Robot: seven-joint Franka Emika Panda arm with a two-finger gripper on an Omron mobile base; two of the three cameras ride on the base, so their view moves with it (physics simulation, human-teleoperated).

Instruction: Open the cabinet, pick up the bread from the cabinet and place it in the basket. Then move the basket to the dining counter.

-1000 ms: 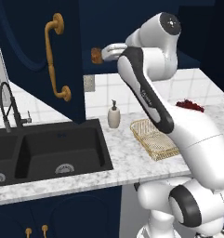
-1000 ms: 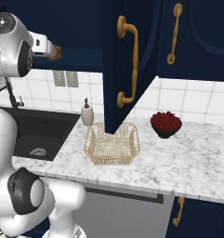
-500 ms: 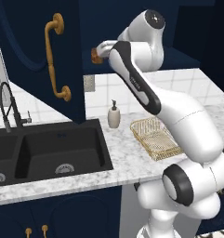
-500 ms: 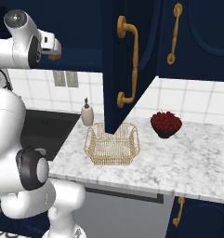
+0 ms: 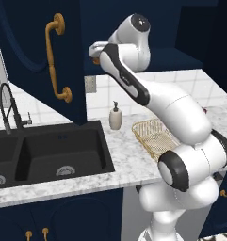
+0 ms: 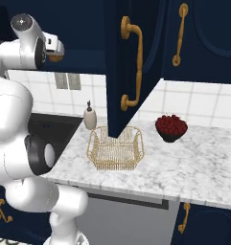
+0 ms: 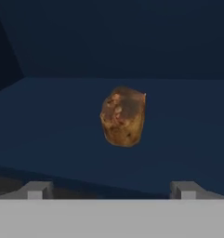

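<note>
The cabinet (image 5: 39,52) stands open, its door (image 6: 131,67) swung out over the counter. On the dark blue shelf inside lies the bread (image 7: 123,116), a small brown lump, also seen as a speck of orange (image 5: 95,60) under my hand. My gripper (image 7: 111,189) is open and points at the bread, which lies ahead of the fingertips (image 7: 36,189) and apart from them. The golden wire basket (image 6: 116,148) sits on the marbled counter below, with nothing in it. The dining counter is out of view.
A black sink (image 5: 49,150) with a faucet (image 5: 9,108) lies left of the basket. A soap dispenser (image 6: 90,117) stands by the tiled wall. A black bowl of dark red fruit (image 6: 171,127) sits right of the basket. The open door hangs above the basket.
The arm has reached up and leftward, carrying the hand further into the open cabinet toward the bread. The jaws stay open. Basket and door have not moved.
</note>
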